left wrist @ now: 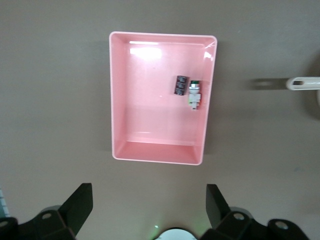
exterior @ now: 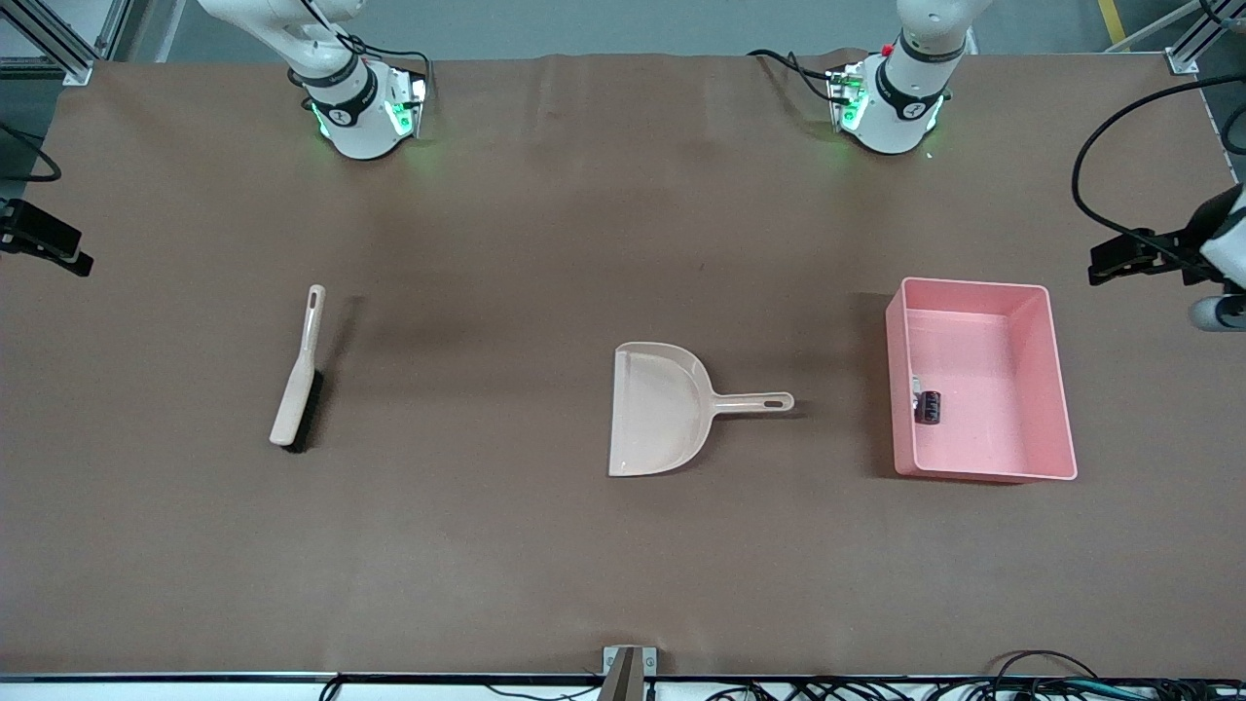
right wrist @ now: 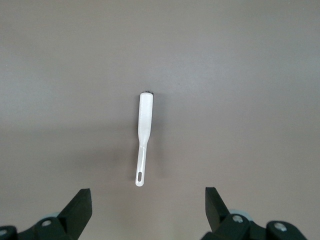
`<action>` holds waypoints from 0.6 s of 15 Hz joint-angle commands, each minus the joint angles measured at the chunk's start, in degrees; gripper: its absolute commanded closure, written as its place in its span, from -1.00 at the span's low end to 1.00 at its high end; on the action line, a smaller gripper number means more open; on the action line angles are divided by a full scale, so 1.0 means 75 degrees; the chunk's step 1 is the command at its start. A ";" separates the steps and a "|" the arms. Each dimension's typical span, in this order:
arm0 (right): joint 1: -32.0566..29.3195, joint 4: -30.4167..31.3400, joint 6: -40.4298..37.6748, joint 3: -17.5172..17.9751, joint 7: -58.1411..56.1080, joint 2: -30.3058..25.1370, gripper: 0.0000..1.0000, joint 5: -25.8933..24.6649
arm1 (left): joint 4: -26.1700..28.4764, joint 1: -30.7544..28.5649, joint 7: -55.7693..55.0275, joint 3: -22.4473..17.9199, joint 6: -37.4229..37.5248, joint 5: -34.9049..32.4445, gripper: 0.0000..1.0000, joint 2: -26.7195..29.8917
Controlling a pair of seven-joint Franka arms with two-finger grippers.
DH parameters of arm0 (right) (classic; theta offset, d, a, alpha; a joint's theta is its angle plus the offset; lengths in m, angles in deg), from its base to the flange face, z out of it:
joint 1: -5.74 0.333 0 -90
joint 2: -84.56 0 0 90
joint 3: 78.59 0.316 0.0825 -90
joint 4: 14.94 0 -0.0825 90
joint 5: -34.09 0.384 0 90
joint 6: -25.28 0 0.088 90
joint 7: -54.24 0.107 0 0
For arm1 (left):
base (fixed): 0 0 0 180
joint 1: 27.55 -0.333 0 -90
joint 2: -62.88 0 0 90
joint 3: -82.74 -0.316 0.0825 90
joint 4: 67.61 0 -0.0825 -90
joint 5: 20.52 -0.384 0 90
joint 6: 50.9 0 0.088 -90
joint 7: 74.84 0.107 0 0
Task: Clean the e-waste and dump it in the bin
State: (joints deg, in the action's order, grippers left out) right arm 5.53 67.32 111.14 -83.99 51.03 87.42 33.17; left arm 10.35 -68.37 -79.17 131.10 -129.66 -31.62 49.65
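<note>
Nearest the front camera, the pink bin (exterior: 1061,409) stands with tall straight walls, toward the left arm's end of the table from the beige dustpan (exterior: 657,409). Inside it lie both e-waste pieces, side by side: a dark maroon-black block (left wrist: 181,85) and a white part with a green end (left wrist: 194,93) (close to the wall on the dustpan's side). A brush (exterior: 297,375) lies toward the right arm's end. Raised over the bin, the left gripper (left wrist: 150,207) has its fingers spread wide and empty; the right gripper (right wrist: 148,207), equally spread, hangs over the brush.
</note>
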 commanded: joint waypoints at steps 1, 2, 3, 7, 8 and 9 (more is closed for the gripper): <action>-0.0043 -0.0047 -0.0010 0.0017 -0.0006 -0.0006 -1.00 0.0122 | 0.0000 0.0260 -0.0068 -0.0061 0.0036 0.0250 -1.00 0.0206; -0.0055 -0.0047 -0.0010 0.0017 -0.0006 0.0006 -1.00 0.0122 | -0.0023 0.0564 -0.0056 -0.0363 -0.0022 0.0284 -1.00 0.0182; -0.0055 -0.0047 -0.0010 0.0017 -0.0006 0.0006 -1.00 0.0122 | -0.0070 0.1077 -0.0033 -0.1074 -0.0035 0.0354 -1.00 0.0275; -0.0043 -0.0047 0.0001 0.0017 -0.0006 0.0006 -1.00 0.0122 | 0.0012 0.2790 0.0096 -0.3550 0.0105 0.1490 -1.00 0.0908; -0.0043 -0.0047 0.0001 0.0017 -0.0006 0.0006 -1.00 0.0122 | 0.0035 0.3246 0.0119 -0.4099 0.0303 0.1515 -1.00 0.0909; -0.0043 -0.0047 0.0001 0.0017 -0.0006 0.0006 -1.00 0.0122 | 0.0059 0.3714 0.0178 -0.4580 0.0305 0.1585 -1.00 0.0932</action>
State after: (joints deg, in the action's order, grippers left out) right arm 5.52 67.32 111.14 -84.00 51.03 87.42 33.17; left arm 9.69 -46.01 -78.58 103.03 -128.21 -21.32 55.06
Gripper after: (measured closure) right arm 0.000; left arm 0.000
